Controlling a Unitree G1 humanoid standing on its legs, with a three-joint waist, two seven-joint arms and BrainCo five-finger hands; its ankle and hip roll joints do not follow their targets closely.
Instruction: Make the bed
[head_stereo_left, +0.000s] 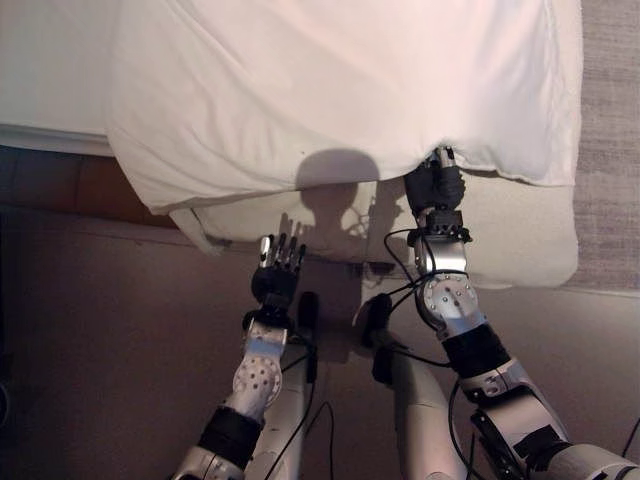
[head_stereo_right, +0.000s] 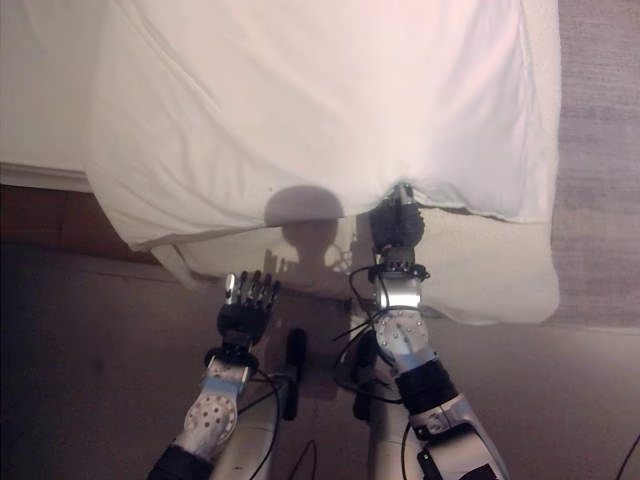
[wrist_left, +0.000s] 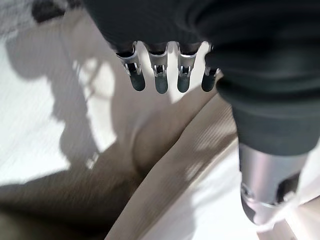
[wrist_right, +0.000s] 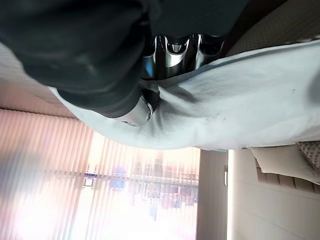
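At the bed's near edge, the right hand (head_stereo_left: 435, 186) pinches the white fabric duvet (head_stereo_left: 340, 90). The left hand (head_stereo_left: 278, 262) hovers beside it, fingers straight and apart.

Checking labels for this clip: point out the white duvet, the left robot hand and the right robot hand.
white duvet (head_stereo_left: 340, 90): left eye view, its broad top surface.
left robot hand (head_stereo_left: 275, 275): left eye view, its dark back.
right robot hand (head_stereo_left: 436, 187): left eye view, dark cover at the duvet's edge.
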